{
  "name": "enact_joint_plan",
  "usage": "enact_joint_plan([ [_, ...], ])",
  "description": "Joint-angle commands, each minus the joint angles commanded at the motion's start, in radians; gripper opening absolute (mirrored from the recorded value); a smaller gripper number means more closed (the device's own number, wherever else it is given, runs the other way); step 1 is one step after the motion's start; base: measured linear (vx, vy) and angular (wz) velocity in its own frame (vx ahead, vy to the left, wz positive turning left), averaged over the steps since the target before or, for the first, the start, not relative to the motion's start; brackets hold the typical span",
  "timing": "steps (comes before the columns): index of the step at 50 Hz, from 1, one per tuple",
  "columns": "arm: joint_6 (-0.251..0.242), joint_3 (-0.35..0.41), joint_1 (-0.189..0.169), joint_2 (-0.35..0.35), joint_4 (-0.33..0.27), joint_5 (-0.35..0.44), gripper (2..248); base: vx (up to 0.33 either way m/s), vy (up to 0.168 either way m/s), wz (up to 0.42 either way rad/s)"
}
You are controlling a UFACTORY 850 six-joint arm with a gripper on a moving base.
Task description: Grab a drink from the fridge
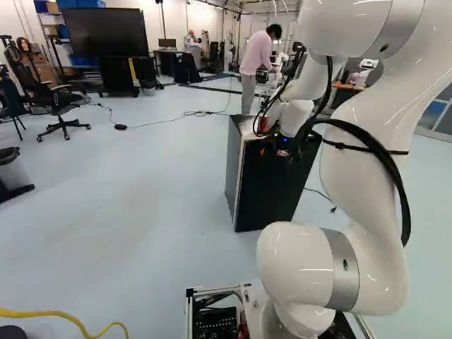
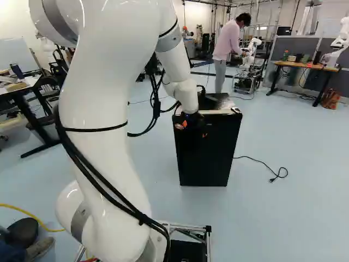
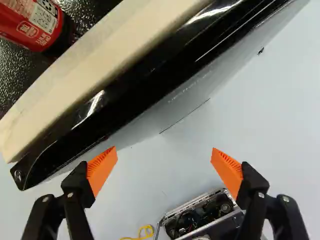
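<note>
In the right base view my gripper (image 2: 193, 130) is at the upper front of the small black fridge (image 2: 210, 164), whose door looks closed. The wrist view shows the gripper (image 3: 164, 156) open, its orange pads wide apart with nothing between them. Ahead of the fingers runs the fridge's glossy black door edge (image 3: 117, 100), with a cream strip (image 3: 100, 70) behind it. Beyond that strip a red can or bottle (image 3: 32, 25) rests on the dark textured fridge top, partly outside the view. The fridge's inside is hidden.
A cable (image 2: 262, 173) lies on the floor beside the fridge. A person (image 1: 256, 60) stands beyond it. Another robot (image 2: 341, 41) is by a wooden table (image 2: 308, 66) at the right of the right base view. An office chair (image 1: 60, 106) stands farther left.
</note>
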Motion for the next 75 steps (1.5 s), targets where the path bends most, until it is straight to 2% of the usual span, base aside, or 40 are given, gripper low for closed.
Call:
enact_joint_plan([
  [10,0.0,0.05,-0.008,0.039,0.0,0.014,247,0.0,0.0,0.0],
  [18,0.0,0.093,-0.006,0.074,0.0,0.062,247,0.0,0.0,0.0],
  [45,0.0,0.229,0.042,0.19,0.0,0.338,247,0.0,0.0,0.0],
  [75,0.0,0.262,0.116,0.22,-0.001,0.654,247,0.0,0.0,0.0],
])
